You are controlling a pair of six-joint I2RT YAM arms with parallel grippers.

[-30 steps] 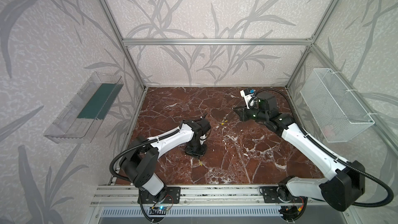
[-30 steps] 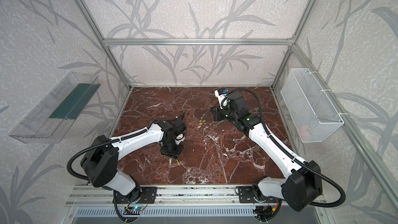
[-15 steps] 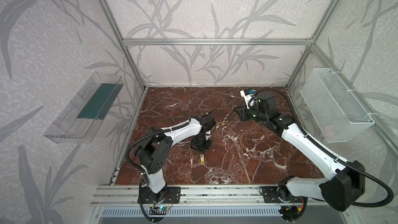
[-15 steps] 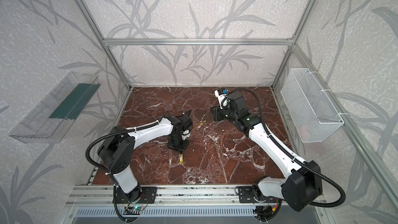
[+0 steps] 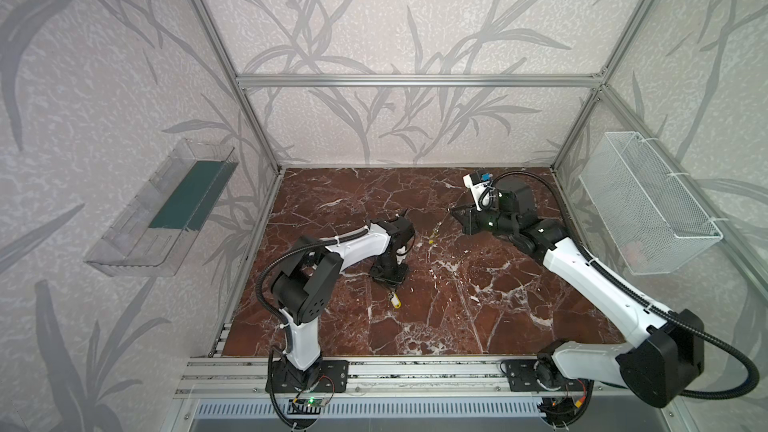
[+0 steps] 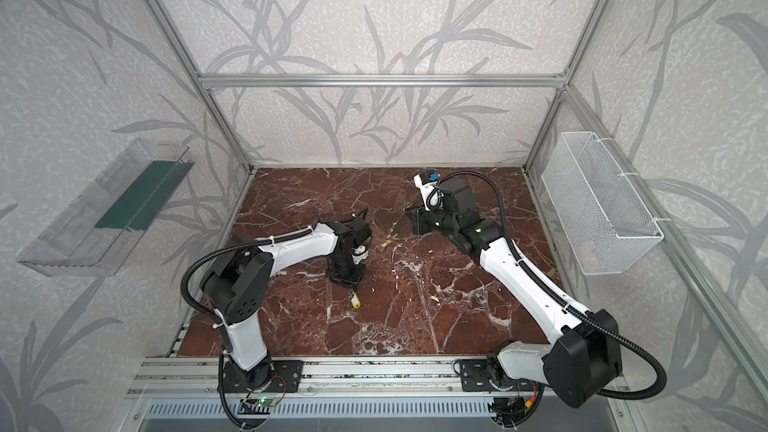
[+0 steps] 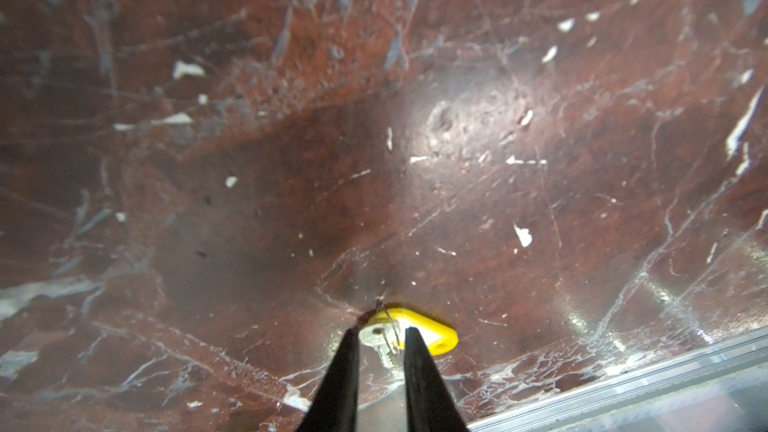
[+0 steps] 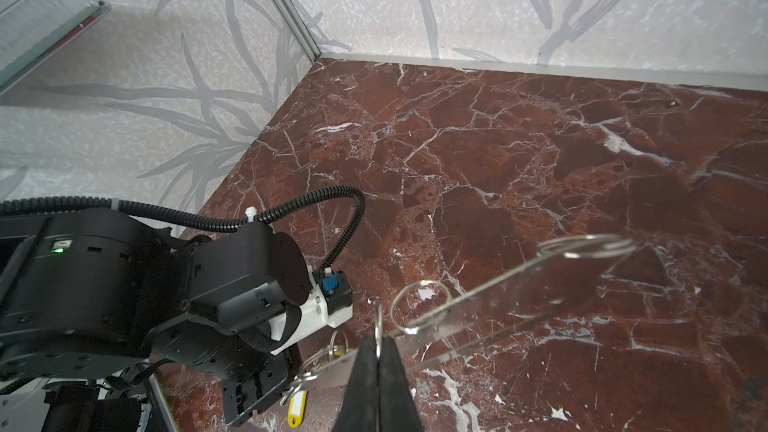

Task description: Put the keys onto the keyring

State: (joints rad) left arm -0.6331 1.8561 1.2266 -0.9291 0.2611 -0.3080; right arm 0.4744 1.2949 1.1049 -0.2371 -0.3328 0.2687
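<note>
little is looking done: a key (image 5: pixel 396 302) is lying loose on the surface (image 5: pixel 457 317) at 6 o'clock of the left tool (image 5: pixel 389 278), whose jaws are standing slightly parted and gripping nothing, while the right tool (image 8: pixel 378 344), at its 2 o'clock, is pinching the keyring (image 8: pixel 519 297) tight by its edge. the threading is waiting to be done. the right wrist view is showing bare rings (image 8: pixel 588 248) on the plate, unreadable in both top views; the left wrist view is showing the key's metal blade (image 7: pixel 385 358).
</note>
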